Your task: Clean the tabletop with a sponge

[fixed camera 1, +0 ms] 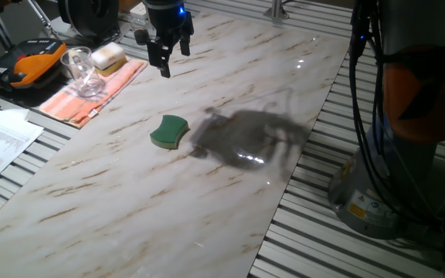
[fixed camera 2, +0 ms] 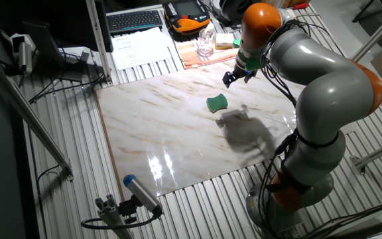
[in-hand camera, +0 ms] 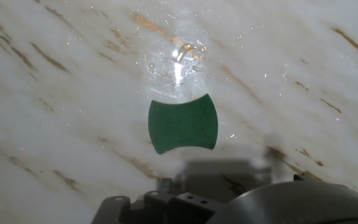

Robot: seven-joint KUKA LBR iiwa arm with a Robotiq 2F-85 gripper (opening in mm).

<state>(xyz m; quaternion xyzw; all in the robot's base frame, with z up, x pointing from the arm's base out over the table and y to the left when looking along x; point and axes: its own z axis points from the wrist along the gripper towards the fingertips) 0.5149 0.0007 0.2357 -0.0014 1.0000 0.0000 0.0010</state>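
We see the tabletop (fixed camera 1: pixel 230 201) under the arm (fixed camera 2: pixel 323 79), with the gripper (fixed camera 1: pixel 166 52) hanging above it, fingers spread and holding nothing. The sponge (fixed camera 1: pixel 169 132) lies flat near the slab's middle, well apart from the cloth (fixed camera 1: pixel 91 96) and glass (fixed camera 1: pixel 82 71).
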